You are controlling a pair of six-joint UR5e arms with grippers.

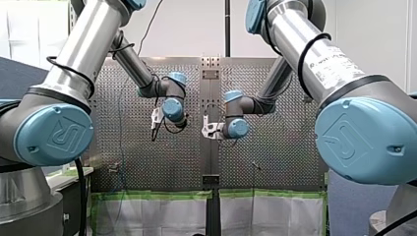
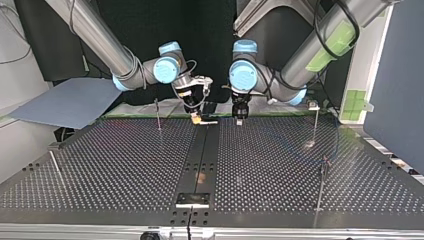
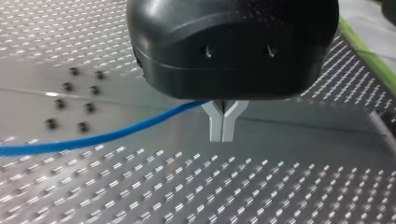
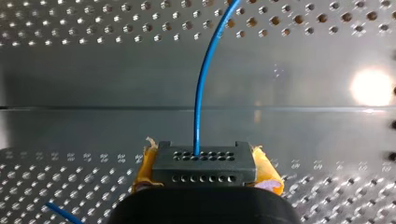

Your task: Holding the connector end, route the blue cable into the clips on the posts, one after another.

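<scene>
In the right wrist view my right gripper [image 4: 205, 173] is shut on a dark grey connector [image 4: 204, 161], with yellow pads [image 4: 267, 171] on both sides of it. The blue cable [image 4: 200, 88] leaves the connector's face and runs straight ahead over the table. In the left wrist view my left gripper [image 3: 222, 127] has its white fingers together, and the blue cable [image 3: 93, 140] comes out sideways from the fork where they meet. In the top view both grippers hang side by side at the far edge, my right gripper [image 2: 196, 117] beside my left gripper [image 2: 239, 120].
Thin posts stand on the perforated table [image 2: 125, 165]: one post [image 2: 158, 114] near my right gripper, a leaning post [image 2: 55, 162] at the top view's left, two more posts [image 2: 317, 122] [image 2: 322, 185] at its right. A dark strip [image 2: 200, 160] runs down the middle.
</scene>
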